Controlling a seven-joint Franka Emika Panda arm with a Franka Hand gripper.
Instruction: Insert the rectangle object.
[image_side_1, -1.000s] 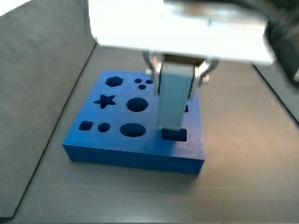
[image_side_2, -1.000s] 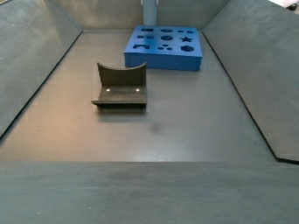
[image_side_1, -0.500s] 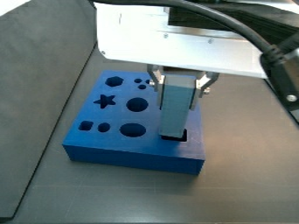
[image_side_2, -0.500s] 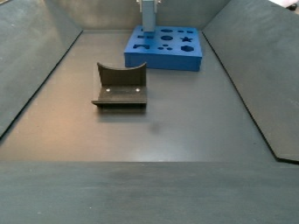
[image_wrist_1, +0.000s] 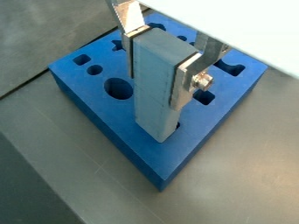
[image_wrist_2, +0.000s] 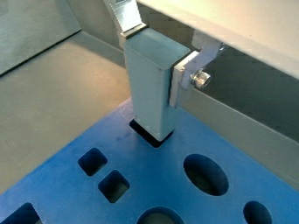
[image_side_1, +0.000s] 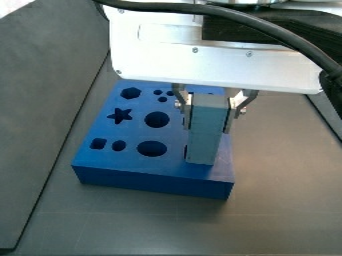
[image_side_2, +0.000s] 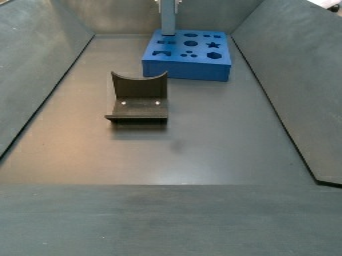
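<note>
The rectangle object (image_wrist_1: 158, 87) is a tall light blue-grey bar, upright, its lower end just over a rectangular hole near a corner of the dark blue board (image_wrist_1: 105, 114). It shows in both wrist views (image_wrist_2: 152, 87) and in a side view (image_side_1: 205, 128). My gripper (image_wrist_1: 162, 54) is shut on the bar's upper end, silver fingers (image_wrist_1: 194, 74) on two opposite faces. In a wrist view the gripper (image_wrist_2: 158, 54) holds it the same way. In a side view the gripper (image_side_1: 207, 103) sits above the board (image_side_1: 134, 140). In the far side view the bar (image_side_2: 170, 17) and the gripper's fingertips show over the board (image_side_2: 194, 55).
The board has star, round and square holes (image_side_1: 156, 120). A dark U-shaped holder (image_side_2: 136, 100) stands on the grey floor, apart from the board. Sloping grey walls (image_side_2: 287, 90) close in the floor on both sides. The white arm housing (image_side_1: 214, 50) hangs over the board.
The gripper has come down with the bar; the bar's lower end is now closer to the rectangular hole. The board and holder have not moved.
</note>
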